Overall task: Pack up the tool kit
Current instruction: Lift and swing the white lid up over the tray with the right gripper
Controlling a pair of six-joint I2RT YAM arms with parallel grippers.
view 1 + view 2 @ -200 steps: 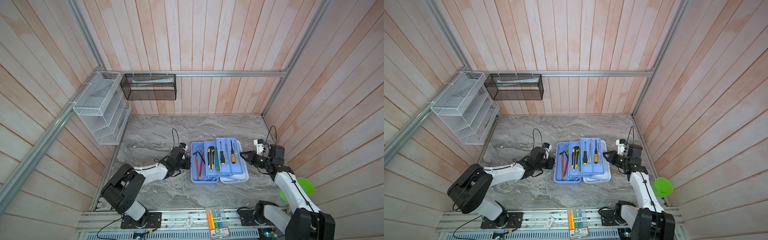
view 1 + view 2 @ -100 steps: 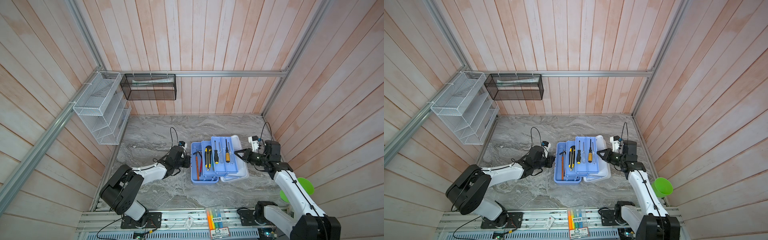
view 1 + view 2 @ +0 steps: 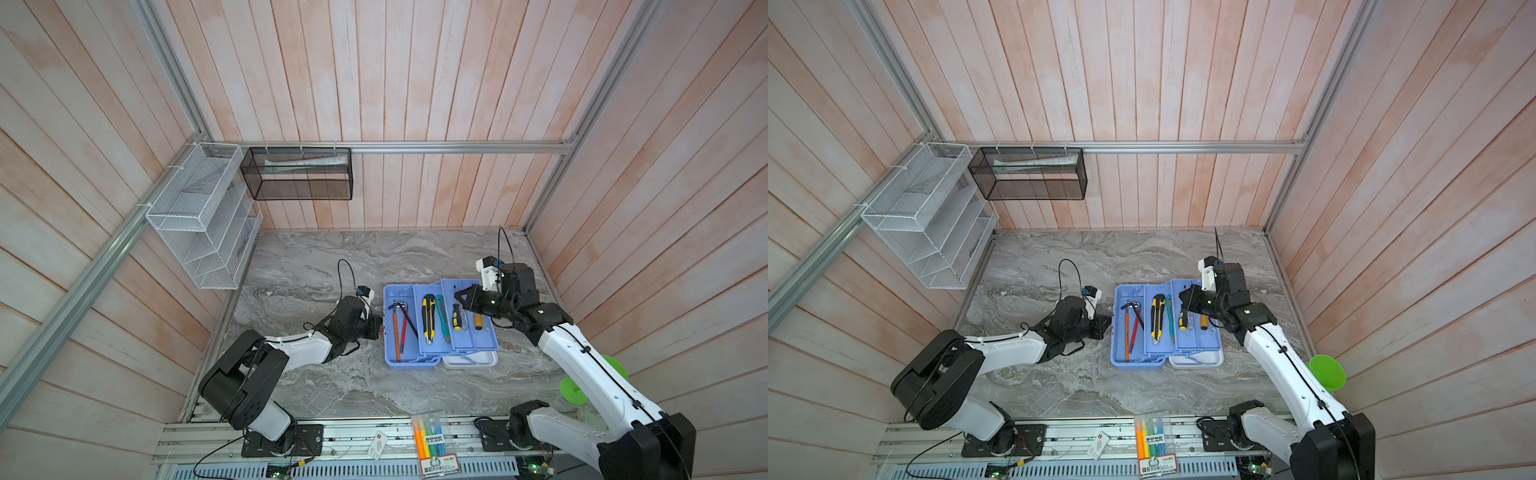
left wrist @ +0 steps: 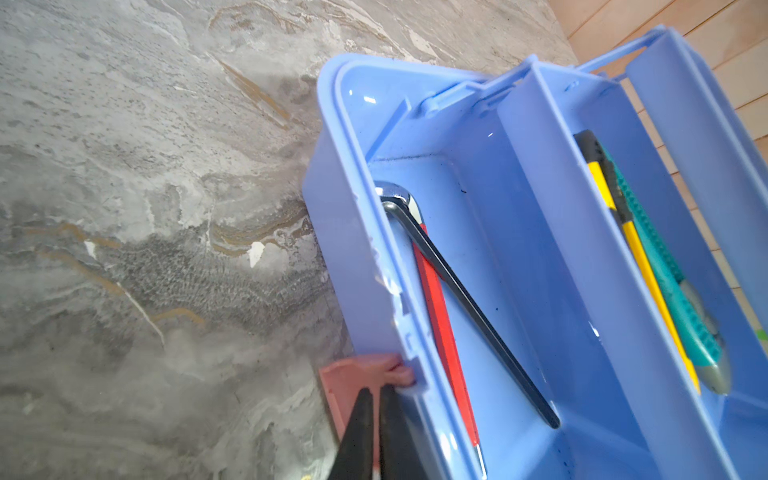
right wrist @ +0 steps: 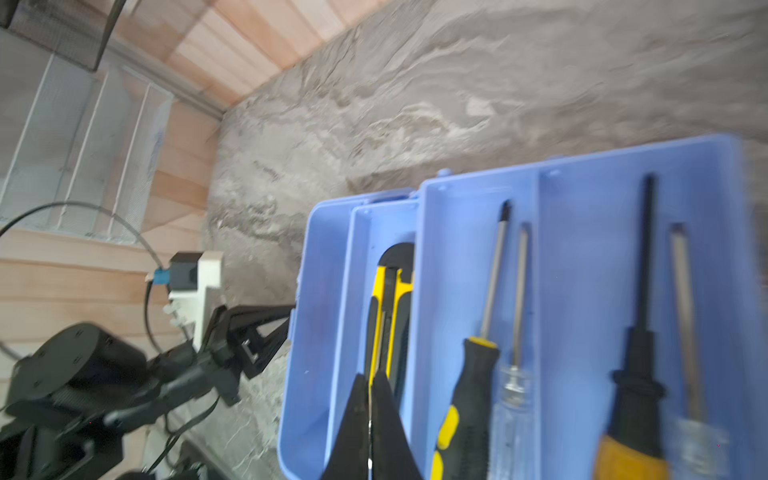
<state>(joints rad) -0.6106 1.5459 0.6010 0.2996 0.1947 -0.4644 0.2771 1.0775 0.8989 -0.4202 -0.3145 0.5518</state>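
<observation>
Left wrist view, nearest first: the left gripper (image 4: 376, 399), jaws almost together, sits at the pink latch (image 4: 353, 374) on the outer wall of the tool kit's base (image 4: 332, 232); whether it pinches the latch I cannot tell. The tool kit stands open mid-worktop (image 3: 332, 257), with the hex key (image 4: 469, 299) in the base and the knife (image 3: 428, 318) in the middle tray (image 3: 434, 347). Beyond, the right gripper (image 5: 369, 386), jaws together and empty, hangs over the edge of the upper tray (image 5: 582, 257), which holds the screwdrivers (image 5: 469, 386); contact is unclear. The step looks like folding the stepped trays over the base. Next: push them leftward until they nest, base braced, then swing the white lid (image 3: 469, 360) over
</observation>
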